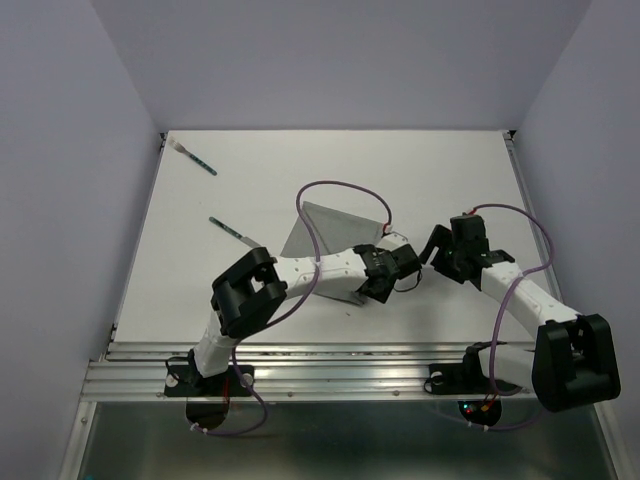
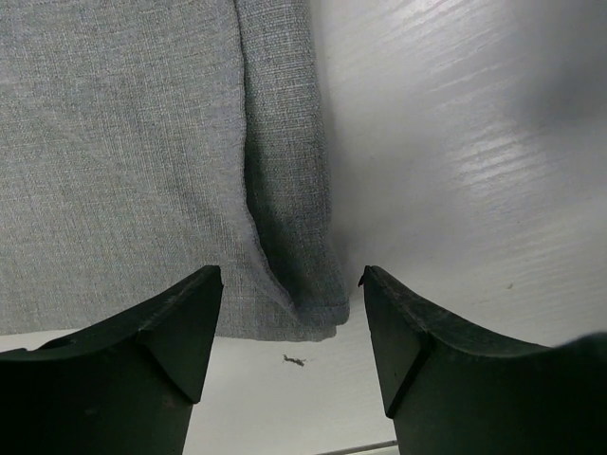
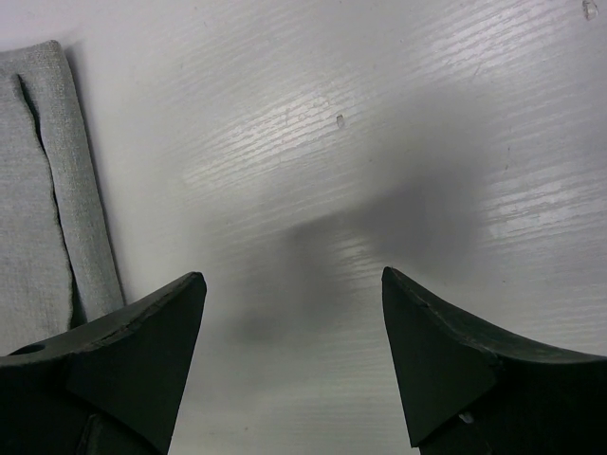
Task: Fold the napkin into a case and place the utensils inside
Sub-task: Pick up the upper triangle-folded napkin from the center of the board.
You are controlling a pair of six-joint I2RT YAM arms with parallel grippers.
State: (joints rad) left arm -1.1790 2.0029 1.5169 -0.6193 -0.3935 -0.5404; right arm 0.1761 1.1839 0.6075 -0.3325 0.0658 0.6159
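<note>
The grey napkin (image 1: 335,228) lies partly folded at mid-table, with my left arm across its near part. In the left wrist view the napkin (image 2: 133,152) fills the upper left, a folded strip running down its right edge to a corner. My left gripper (image 2: 292,284) hangs open over that corner, holding nothing; in the top view the left gripper (image 1: 388,270) is at the napkin's right side. My right gripper (image 3: 294,280) is open over bare table, the napkin (image 3: 43,190) to its left. Two teal-handled utensils (image 1: 196,159) (image 1: 233,232) lie at the far left.
The white table (image 1: 450,170) is walled by pale panels at the back and sides. Purple cables loop over both arms. A metal rail runs along the near edge by the arm bases. My right gripper (image 1: 440,248) sits just right of the left one.
</note>
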